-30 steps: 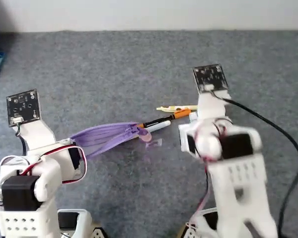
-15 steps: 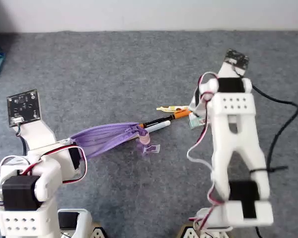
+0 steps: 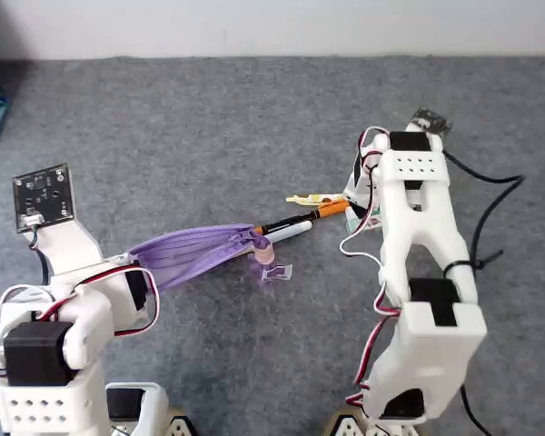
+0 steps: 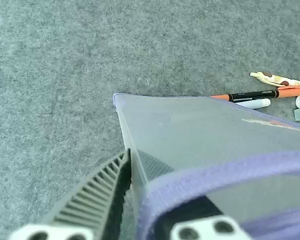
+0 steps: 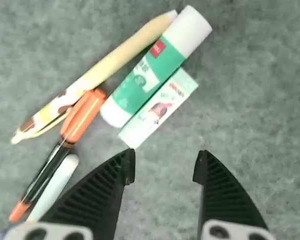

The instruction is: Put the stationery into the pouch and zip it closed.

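Your left hand [image 4: 134,167] seems clamped on the pouch [image 4: 200,132], while your right hand [image 5: 162,161] hangs open near the glue stick [image 5: 155,65].

High camera down over the table [image 3: 209,118]; wrist cameras low and close; orange pen [image 3: 302,218] common to all.

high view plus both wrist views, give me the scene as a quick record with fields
pouch: purple, on the table, one end gripped
left gripper: jaws shut on pouch
right gripper: jaws open, holding nothing, beside the eraser
stationery: glue stick, eraser, yellow pen, orange pen, white pen
stationery place: on table, by the pouch's far end
progress: nothing in pouch yet
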